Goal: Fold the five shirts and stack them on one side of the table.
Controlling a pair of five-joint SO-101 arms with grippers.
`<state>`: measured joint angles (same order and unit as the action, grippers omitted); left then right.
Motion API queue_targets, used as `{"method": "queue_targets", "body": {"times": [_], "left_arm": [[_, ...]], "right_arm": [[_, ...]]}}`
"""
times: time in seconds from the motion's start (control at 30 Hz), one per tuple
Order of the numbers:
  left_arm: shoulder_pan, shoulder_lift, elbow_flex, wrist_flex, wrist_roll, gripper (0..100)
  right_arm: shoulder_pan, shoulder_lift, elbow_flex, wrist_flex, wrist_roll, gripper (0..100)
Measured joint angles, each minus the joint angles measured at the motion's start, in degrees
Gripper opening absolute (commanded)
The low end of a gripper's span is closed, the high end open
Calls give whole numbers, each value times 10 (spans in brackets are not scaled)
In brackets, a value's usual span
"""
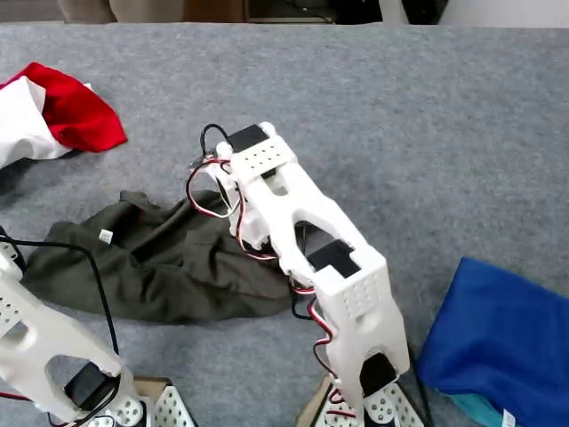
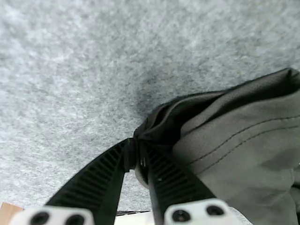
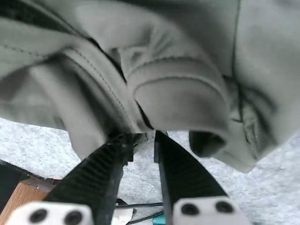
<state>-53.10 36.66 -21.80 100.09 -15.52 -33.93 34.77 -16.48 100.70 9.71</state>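
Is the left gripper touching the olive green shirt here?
Touching. In the left wrist view, the left gripper has its jaws closed on a bunched edge of the olive green shirt.

Left tool [image 2: 136,152] tight on olive shirt [image 2: 243,154] edge, above grey table [image 2: 93,70].

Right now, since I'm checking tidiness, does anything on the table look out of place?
Yes. The olive shirt lies crumpled in the middle, unfolded. The red and white heap is bunched at one side and the blue shirt sits at the opposite side, so nothing is stacked together.
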Motion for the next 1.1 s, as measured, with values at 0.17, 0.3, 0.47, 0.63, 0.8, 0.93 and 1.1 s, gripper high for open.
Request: {"method": "queue_targets", "body": {"times": [0.17,0.3,0.47,0.63,0.8,0.93,1.1], "left_arm": [[0,0,0,0,0,22],[0,0,0,0,0,22],[0,0,0,0,0,22],[0,0,0,0,0,22],[0,0,0,0,0,22],[0,0,0,0,0,22],[0,0,0,0,0,22]], "right_arm": [[0,0,0,0,0,101],[0,1,0,0,0,101],[-4,1,6,0,0,101],[-9,1,28,-10,0,101],[-9,1,30,-15,0,101],[-9,9,30,-18,0,102],[-9,58,29,-32,0,102]]}}
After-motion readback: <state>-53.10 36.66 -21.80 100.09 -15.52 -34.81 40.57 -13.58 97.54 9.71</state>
